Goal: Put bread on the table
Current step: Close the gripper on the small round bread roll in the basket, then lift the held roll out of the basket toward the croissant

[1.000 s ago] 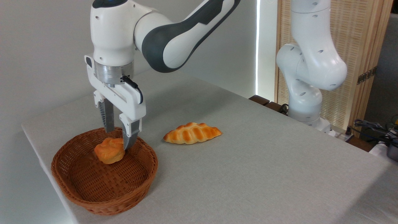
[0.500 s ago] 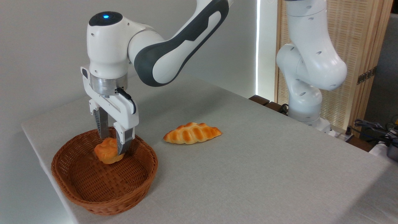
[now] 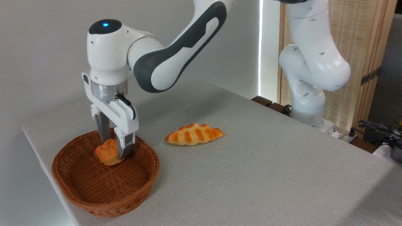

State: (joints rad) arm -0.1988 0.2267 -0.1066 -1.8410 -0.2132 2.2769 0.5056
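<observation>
Camera view: one tool (image 3: 114, 147) straddles one bread (image 3: 107, 153) inside one basket (image 3: 78, 185); one braided loaf (image 3: 194, 134) lies right on the bench (image 3: 267, 172).

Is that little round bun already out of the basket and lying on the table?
No, the bun sits inside the wicker basket, between the fingers of the claw.

Bread (image 3: 106, 152) in basket (image 3: 94, 201), left of loaf (image 3: 194, 134)

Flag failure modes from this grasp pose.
1. The gripper straddles the lumpy bun off-centre, toward its right side; it may squirt out on closing or lifting.
2. The bun sits inside the basket; a low exit could catch the rim.
3. The braided loaf lies nearby on the table; placing there risks bumping it.
</observation>
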